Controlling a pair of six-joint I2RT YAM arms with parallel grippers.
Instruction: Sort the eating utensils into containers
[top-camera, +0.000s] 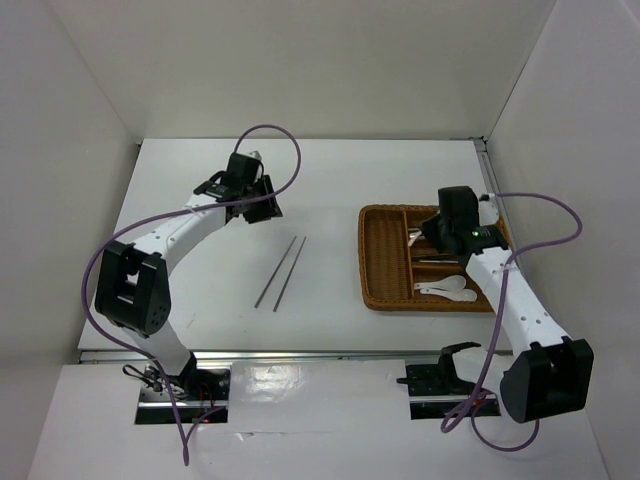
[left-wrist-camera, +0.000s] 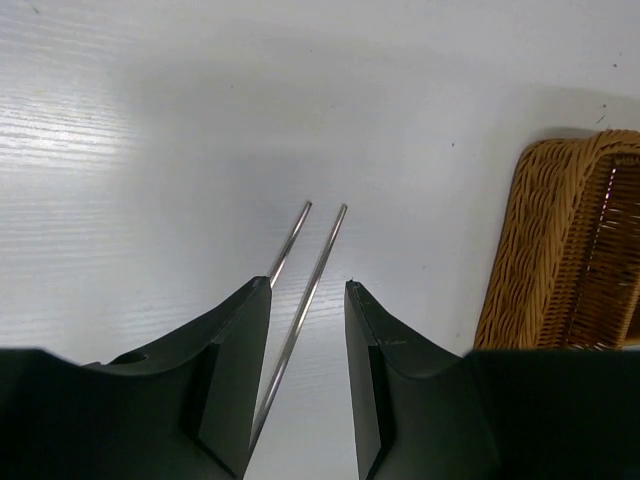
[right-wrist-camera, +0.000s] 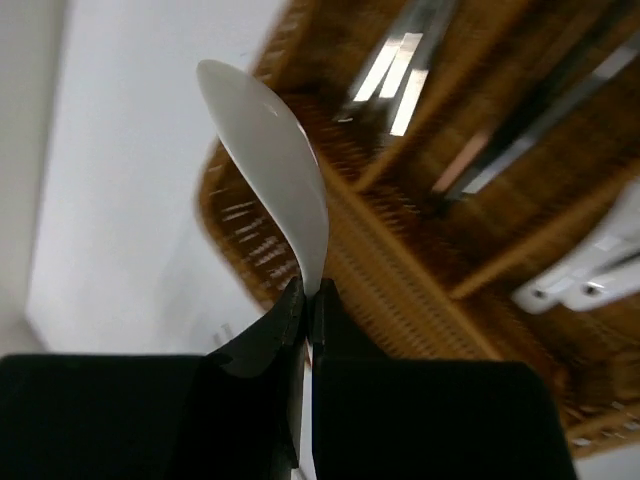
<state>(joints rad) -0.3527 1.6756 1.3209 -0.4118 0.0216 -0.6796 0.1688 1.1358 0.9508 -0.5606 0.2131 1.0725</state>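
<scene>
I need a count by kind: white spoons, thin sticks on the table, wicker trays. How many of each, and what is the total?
Wicker tray: 1
White spoons: 3, one of them in the right gripper
Thin sticks on the table: 2
Total: 6
Metal pieces in the tray are too blurred to count.

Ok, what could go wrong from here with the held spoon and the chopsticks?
1. The right gripper pinches the glossy white spoon only by its neck above the brown woven wicker tray; it may swivel or slip out.
2. The open left gripper hovers well above the table, around neither thin dark chopstick, so closing now would miss them.
</scene>
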